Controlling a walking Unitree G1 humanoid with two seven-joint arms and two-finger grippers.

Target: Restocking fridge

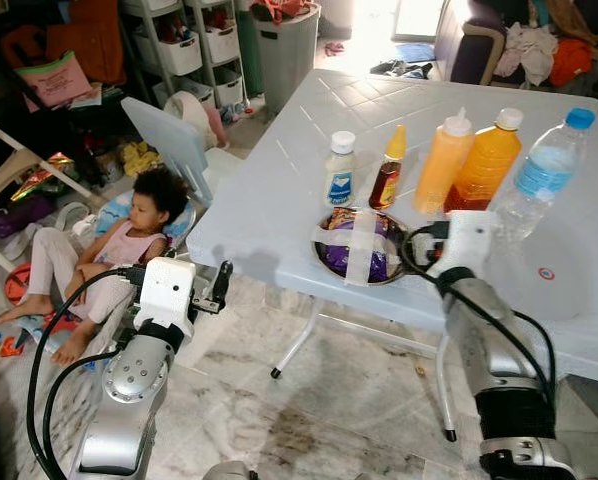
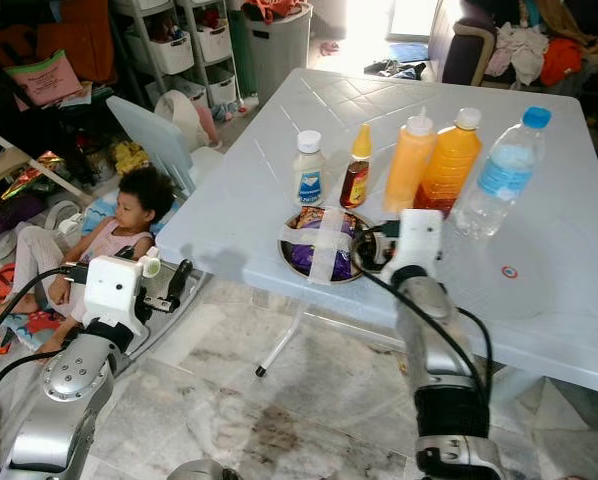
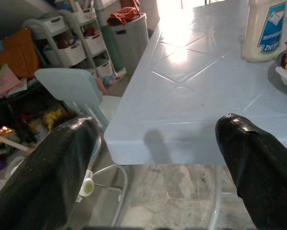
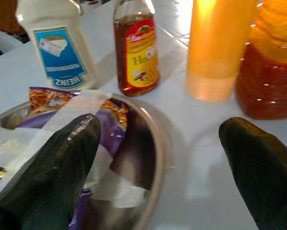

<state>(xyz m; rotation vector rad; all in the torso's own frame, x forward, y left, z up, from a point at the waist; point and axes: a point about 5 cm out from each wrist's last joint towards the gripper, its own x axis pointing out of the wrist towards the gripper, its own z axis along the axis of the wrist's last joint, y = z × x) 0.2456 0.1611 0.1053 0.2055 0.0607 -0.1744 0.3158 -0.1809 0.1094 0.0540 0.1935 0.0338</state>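
Over surface (image 1: pixel 279 190) edge: right gripper (image 4: pixel 158 158) jaws open, honey bottle (image 4: pixel 135 48) at 12 o'clock; pickup step, next close in. Left gripper (image 3: pixel 155 158) open, idle.

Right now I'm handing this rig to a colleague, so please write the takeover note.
Left gripper: open, empty, off the table's near corner.
Right gripper: open, empty, low over the steel bowl's rim.
On the table: mayonnaise bottle, honey bottle, orange squeeze bottle, orange juice bottle, water bottle, the bowl holding a taped purple packet.
Done: nothing picked up.
Left: everything. A child sits on the floor to the left; mind that side.
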